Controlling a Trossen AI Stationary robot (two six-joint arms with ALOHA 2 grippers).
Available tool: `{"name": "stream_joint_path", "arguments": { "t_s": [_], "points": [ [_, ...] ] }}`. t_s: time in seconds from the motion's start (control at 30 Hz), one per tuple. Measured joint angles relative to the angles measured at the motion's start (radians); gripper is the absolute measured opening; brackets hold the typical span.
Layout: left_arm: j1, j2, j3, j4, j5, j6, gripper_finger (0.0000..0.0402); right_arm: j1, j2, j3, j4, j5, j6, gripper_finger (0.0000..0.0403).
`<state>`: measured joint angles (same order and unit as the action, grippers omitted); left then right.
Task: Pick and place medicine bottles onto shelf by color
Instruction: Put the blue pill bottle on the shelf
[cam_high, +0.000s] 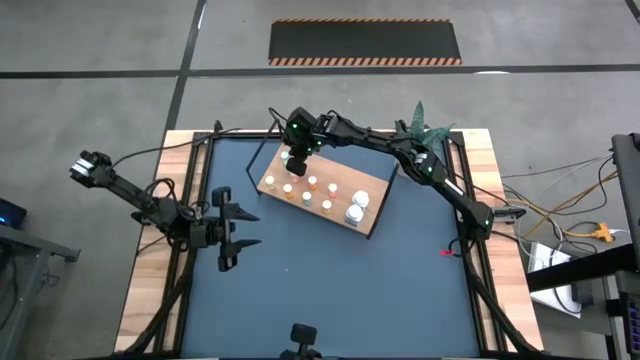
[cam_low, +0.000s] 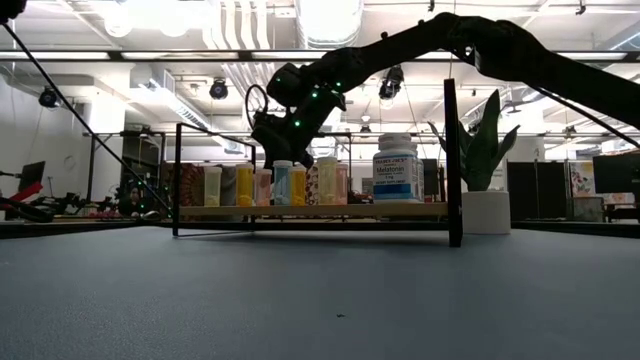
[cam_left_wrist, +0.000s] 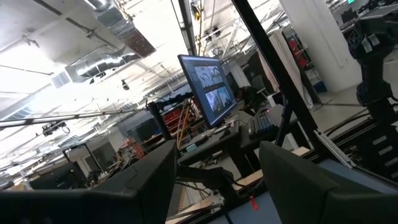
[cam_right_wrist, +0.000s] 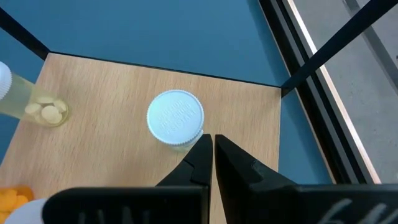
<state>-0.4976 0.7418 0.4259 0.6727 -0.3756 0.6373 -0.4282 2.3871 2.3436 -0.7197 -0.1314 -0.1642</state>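
The shelf (cam_high: 377, 188), a light wooden board in a thin black frame, stands mid-table and carries several small bottles (cam_high: 312, 183) and two bigger white ones (cam_high: 357, 207). In the low view the bottles (cam_low: 297, 185) stand upright in a row on the board (cam_low: 330, 211). My right gripper (cam_high: 293, 152) hangs shut over the shelf's far left corner. In its wrist view the gripper (cam_right_wrist: 212, 142) is just beside a white-capped bottle (cam_right_wrist: 175, 116) standing on the board, and the low view shows it (cam_low: 268, 143) above the bottle tops. My left gripper (cam_high: 238, 228) is open over the table's left part.
A yellowish bottle of pills (cam_right_wrist: 34, 107) and an orange one (cam_right_wrist: 11, 198) stand close to the white-capped bottle. A green plant in a white pot (cam_low: 487, 205) stands behind the shelf's right end. The shelf's black posts (cam_low: 451, 160) rise at its corners. Bare blue tabletop (cam_high: 330, 290) lies nearer.
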Motion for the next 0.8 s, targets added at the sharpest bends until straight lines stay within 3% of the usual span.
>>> {"name": "stream_joint_path", "arguments": {
  "t_s": [0.27, 0.43, 0.8],
  "points": [
    [0.000, -0.005, -0.006, -0.002, -0.003, 0.006, 0.0212, -0.002, -0.041, 0.008, -0.059, 0.005, 0.000, 0.0009],
    [-0.001, -0.006, -0.006, -0.012, -0.052, 0.009, 0.0212, 0.001, -0.096, 0.014, -0.044, -0.005, 0.007, 0.0009],
    [-0.001, -0.021, -0.007, -0.019, -0.105, 0.015, 0.0212, 0.045, -0.079, 0.007, 0.060, -0.033, -0.013, 0.0009]
  ]
}}
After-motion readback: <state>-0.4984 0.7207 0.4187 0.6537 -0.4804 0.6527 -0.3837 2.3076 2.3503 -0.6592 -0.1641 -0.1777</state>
